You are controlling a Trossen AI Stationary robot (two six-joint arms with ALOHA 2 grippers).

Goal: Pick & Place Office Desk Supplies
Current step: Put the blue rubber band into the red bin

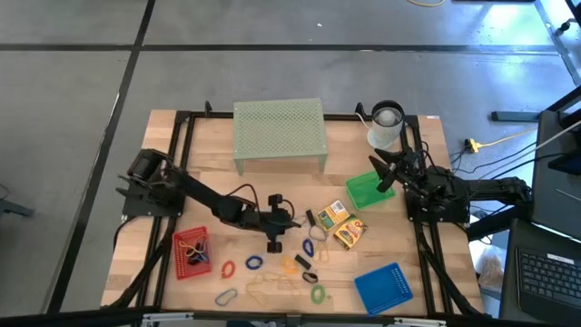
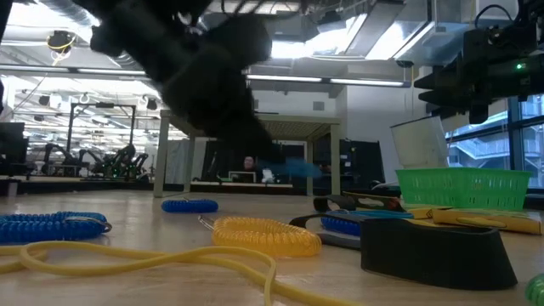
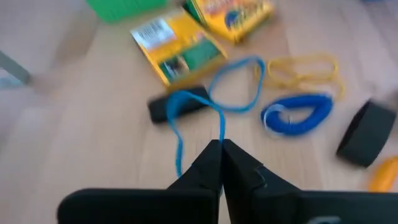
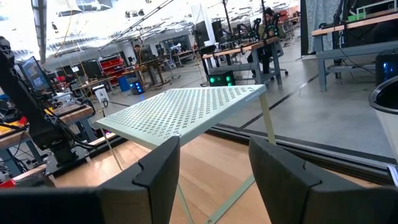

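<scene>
1. Here, nearest the table's front edge in the high view, lie a green coiled ring (image 1: 318, 293), a tangle of yellow rubber bands (image 1: 270, 289), a silvery carabiner clip (image 1: 226, 297) and a flat blue plastic tray (image 1: 382, 288).
2. Slightly farther back sit a red coiled ring (image 1: 228, 269), a blue coiled ring (image 1: 254, 262) and a red plastic tray (image 1: 192, 252).
3. At mid-table, the left gripper (image 3: 221, 148) has its fingers pressed together, pinching a thin blue rubber band (image 3: 235, 84) that loops over a small black block (image 3: 180, 104).
4. Just beyond lie two yellow crayon boxes (image 1: 340, 223), then a green plastic basket (image 1: 366, 190).
5. The right gripper (image 4: 214, 163) hangs above the table's right side, fingers partly open, holding nothing.
6. Farthest back stands the pale green perforated metal riser (image 1: 279, 129).
</scene>
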